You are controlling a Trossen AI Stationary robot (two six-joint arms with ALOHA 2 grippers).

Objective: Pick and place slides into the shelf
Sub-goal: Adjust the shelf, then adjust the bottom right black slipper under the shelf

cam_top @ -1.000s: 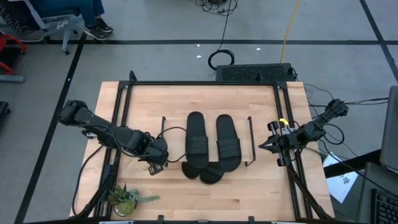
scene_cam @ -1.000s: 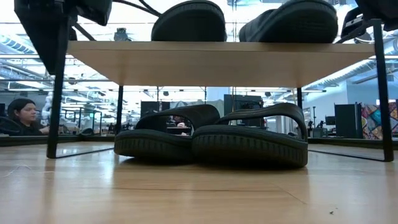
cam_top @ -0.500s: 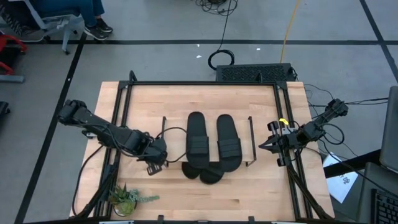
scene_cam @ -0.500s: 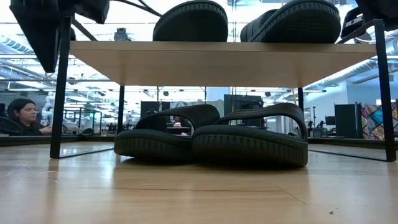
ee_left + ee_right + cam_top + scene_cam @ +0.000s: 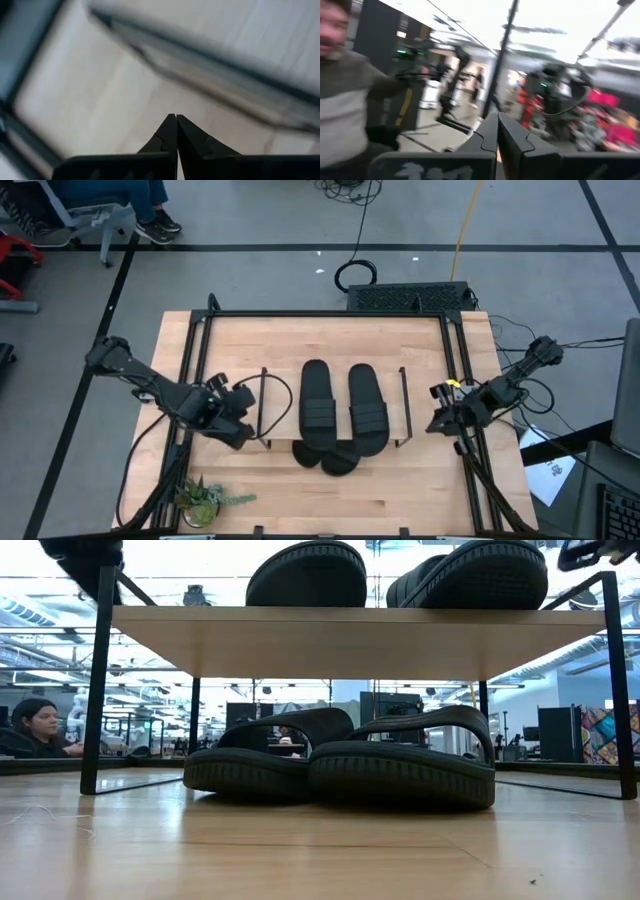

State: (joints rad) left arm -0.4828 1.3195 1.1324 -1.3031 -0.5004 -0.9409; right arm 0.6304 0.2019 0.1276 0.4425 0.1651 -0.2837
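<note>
The shelf at table centre is seen loaded: two slides on top, two slides beneath, so placing is judged finished and only retreat is called for. The left gripper at nine o'clock and right gripper at three o'clock are clenched empty, both drawn outward since earlier.

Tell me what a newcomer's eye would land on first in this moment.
Two black slides lie side by side on the shelf at mid-table, with two more tucked underneath on the tabletop. The left claw is shut beside the shelf's left end, and the right claw is shut off its right end; neither holds anything. A small potted plant sits at the near-left corner.
</note>
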